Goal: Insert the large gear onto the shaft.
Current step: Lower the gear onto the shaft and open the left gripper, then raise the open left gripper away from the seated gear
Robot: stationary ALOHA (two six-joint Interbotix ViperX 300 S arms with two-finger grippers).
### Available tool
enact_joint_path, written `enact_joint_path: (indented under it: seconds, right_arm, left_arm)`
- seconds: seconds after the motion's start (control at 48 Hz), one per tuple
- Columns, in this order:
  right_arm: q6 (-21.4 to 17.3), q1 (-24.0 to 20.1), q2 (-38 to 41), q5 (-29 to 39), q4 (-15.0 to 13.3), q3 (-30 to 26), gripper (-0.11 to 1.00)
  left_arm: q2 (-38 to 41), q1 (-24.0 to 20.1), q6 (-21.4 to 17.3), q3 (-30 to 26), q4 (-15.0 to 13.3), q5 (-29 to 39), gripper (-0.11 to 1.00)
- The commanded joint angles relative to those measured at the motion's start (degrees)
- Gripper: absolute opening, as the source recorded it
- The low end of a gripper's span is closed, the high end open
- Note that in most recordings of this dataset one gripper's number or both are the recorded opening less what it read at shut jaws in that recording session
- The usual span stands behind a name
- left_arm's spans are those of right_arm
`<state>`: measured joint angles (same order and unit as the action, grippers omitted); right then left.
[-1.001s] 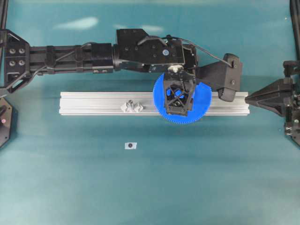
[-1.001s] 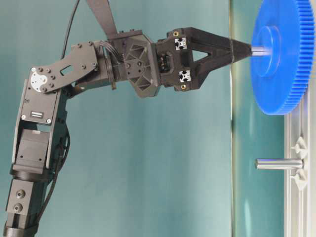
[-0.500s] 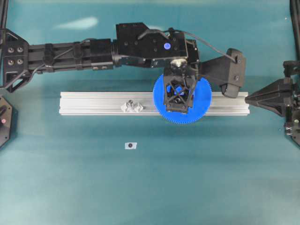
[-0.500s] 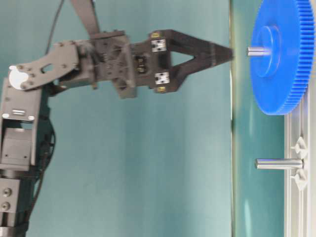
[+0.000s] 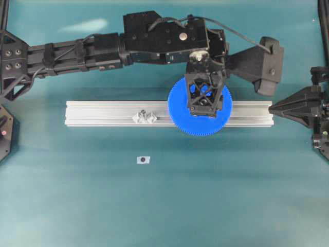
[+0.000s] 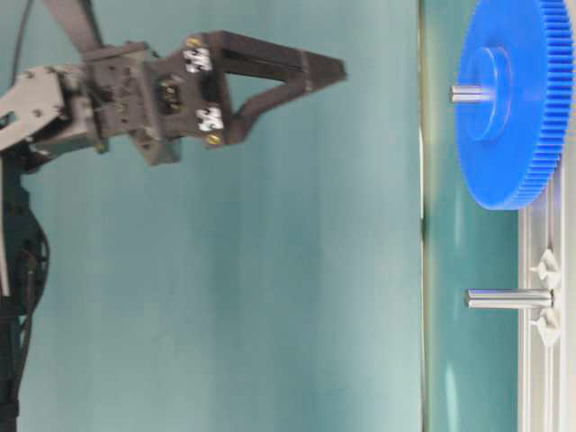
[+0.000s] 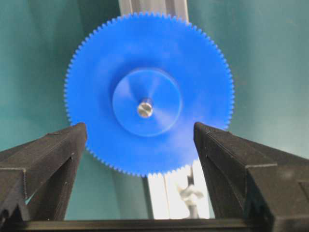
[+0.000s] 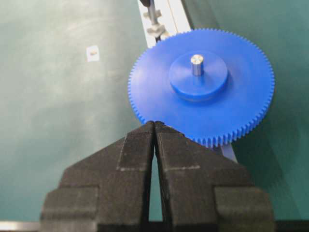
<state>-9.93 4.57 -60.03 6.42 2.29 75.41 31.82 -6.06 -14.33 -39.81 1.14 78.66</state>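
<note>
Already large gear (image 7: 149, 99) seated on metal shaft (image 7: 144, 108)

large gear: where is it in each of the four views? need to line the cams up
Overhead: the large gear lies right of centre on the aluminium rail, partly under the left gripper.
Table-level: top right corner, edge-on to the tabletop.
Left wrist: centre, upper half.
Right wrist: upper right.
Shared landmark: the metal pin poking through its hub.
</note>
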Motion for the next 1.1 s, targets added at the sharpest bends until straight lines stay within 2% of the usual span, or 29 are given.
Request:
enact_joint_path:
  seconds: [0.0,1.084]
  right_arm:
    - [-0.5,0.1,0.4,-0.4,0.0,-0.5,0.09]
    - [-0.5,0.1,-1.0,1.8,-0.1,-0.5,0.09]
  left_arm:
    - [-2.9,0.1,0.6,-1.7,0.1,0.3,0.85]
    - [-5.2,0.3,3.0,0.4,0.1,0.4,0.85]
